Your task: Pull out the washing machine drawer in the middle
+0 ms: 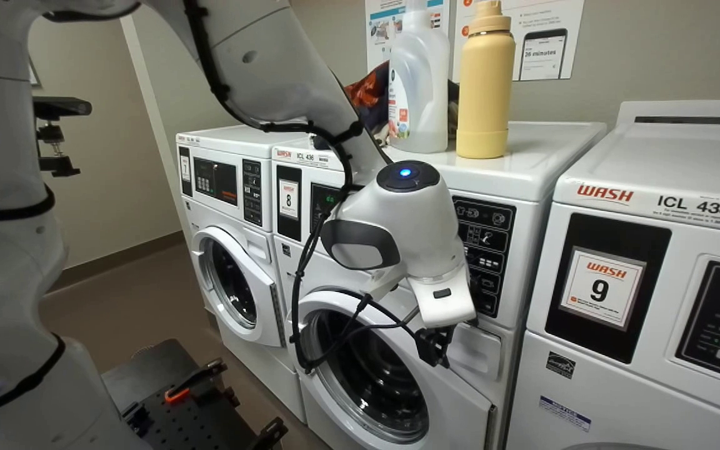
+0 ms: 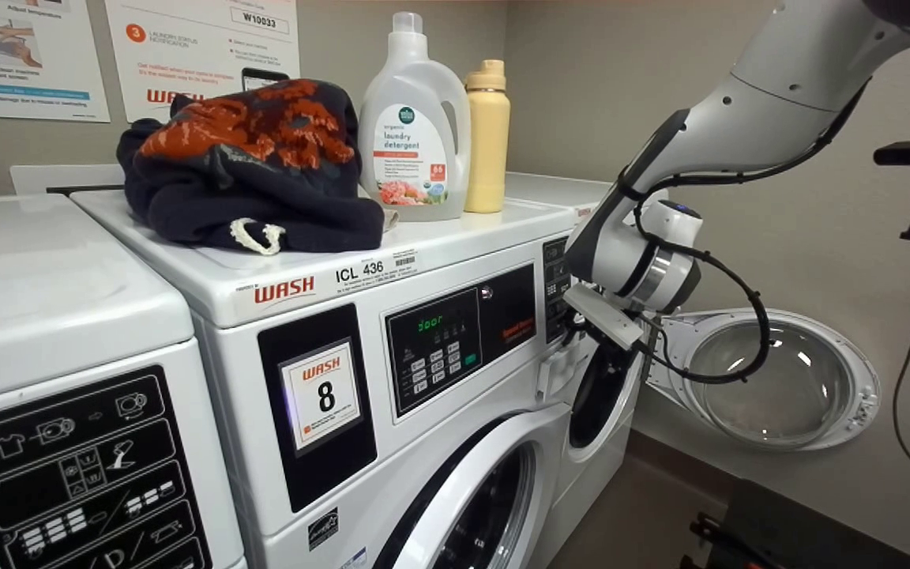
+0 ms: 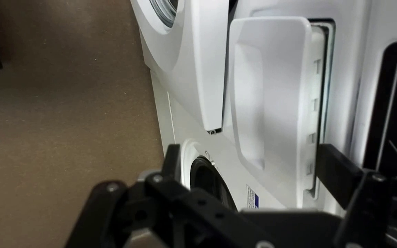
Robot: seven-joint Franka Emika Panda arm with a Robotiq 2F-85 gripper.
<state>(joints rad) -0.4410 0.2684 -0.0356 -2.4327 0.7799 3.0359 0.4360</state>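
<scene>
The washing machine [image 1: 300, 269] is the white front-loader marked 8; it shows in both exterior views [image 2: 407, 458]. Its drawer [image 3: 281, 103] is a plain white front with a recessed grip. In the wrist view it stands slightly out of its slot, with a dark gap and notched side showing. The drawer also shows in both exterior views [image 1: 482, 353] [image 2: 556, 373]. My gripper [image 3: 250, 155] is open, fingers wide apart, nothing held. In the wrist view one finger overlaps the gap behind the drawer front's edge; the other is out in front. I cannot tell whether it touches.
The machine's round door [image 1: 366, 375] appears ajar below the gripper. A wide-open round door [image 2: 771, 387] stands beyond the arm. A detergent bottle [image 2: 415, 142], a yellow bottle [image 2: 486, 142] and dark clothing [image 2: 257, 174] sit on top. Machine 9 [image 1: 610, 375] stands beside it. A cable loops below the wrist.
</scene>
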